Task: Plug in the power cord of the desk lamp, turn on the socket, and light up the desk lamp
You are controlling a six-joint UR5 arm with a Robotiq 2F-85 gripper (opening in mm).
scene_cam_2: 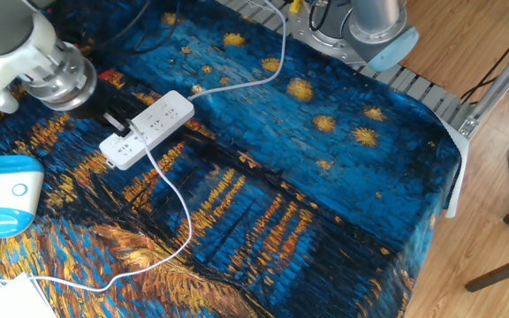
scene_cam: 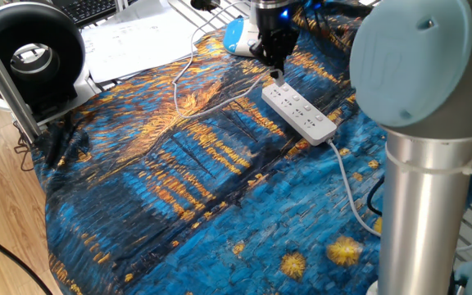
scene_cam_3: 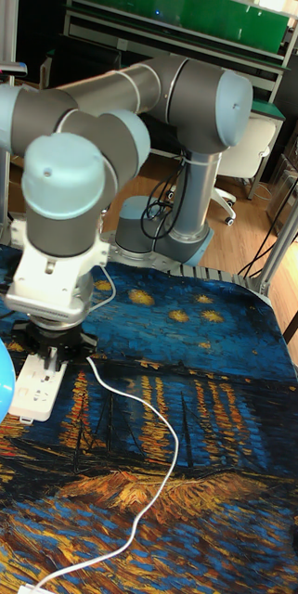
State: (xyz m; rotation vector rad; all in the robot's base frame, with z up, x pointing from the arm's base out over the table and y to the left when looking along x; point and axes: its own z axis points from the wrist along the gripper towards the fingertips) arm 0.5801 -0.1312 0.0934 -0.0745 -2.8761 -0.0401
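The end effector hovers right over the end of the socket farthest from its pale cable, and that socket lies flat on the starry blue cloth covering the worktop. The power cord runs from that same socket end across the cloth, looping off toward the cloth's edge. Is the plug seated? It looks so in the other fixed view, with the thin cord rising straight from the outlet, but that is a judgement.

If plugging is done, the switch comes next: come down square onto the small button beside the occupied outlet, press straight and light so the strip doesn't skid, and keep clear of the cord.

The fingers are closed, dark and bunched together. The buttons are small but can be picked out. In the tall view the wrist hides most of the socket.
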